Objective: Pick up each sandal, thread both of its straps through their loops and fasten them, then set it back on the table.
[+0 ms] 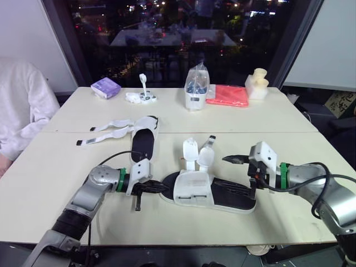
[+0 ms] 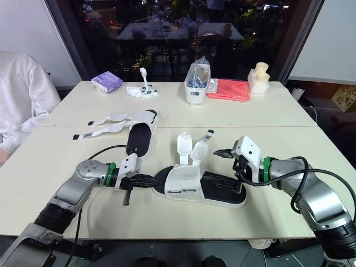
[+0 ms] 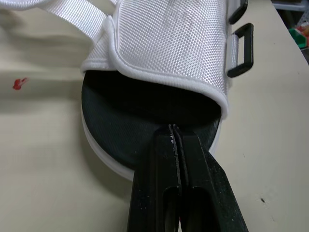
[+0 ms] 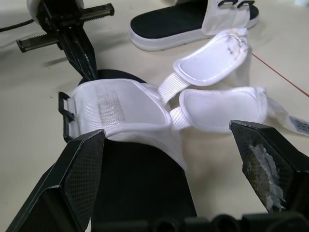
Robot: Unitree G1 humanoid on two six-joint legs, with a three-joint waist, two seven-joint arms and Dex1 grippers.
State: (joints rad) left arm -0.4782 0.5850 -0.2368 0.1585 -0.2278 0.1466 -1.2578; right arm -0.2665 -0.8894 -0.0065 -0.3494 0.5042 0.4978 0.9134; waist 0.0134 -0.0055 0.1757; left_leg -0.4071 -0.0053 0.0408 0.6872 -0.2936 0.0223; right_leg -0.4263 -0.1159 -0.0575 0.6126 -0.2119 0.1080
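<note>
Between the two hands, the near sandal [image 1: 214,192] lies on the worktop [image 1: 50,178], long axis left to right. The left hand [image 1: 149,187] is clenched, tips at one end. The right hand [image 1: 246,173] is released, straddles the other end and sits nearer the loose straps [image 1: 197,153].

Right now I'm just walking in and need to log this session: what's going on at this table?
The robot is working on the near sandal, which lies on the table. Its left gripper, shut, rests its tips on one end of the black footbed. The right gripper is open at the other end. Both straps are unfastened and stick up. The far sandal lies beyond, also unfastened.
</note>
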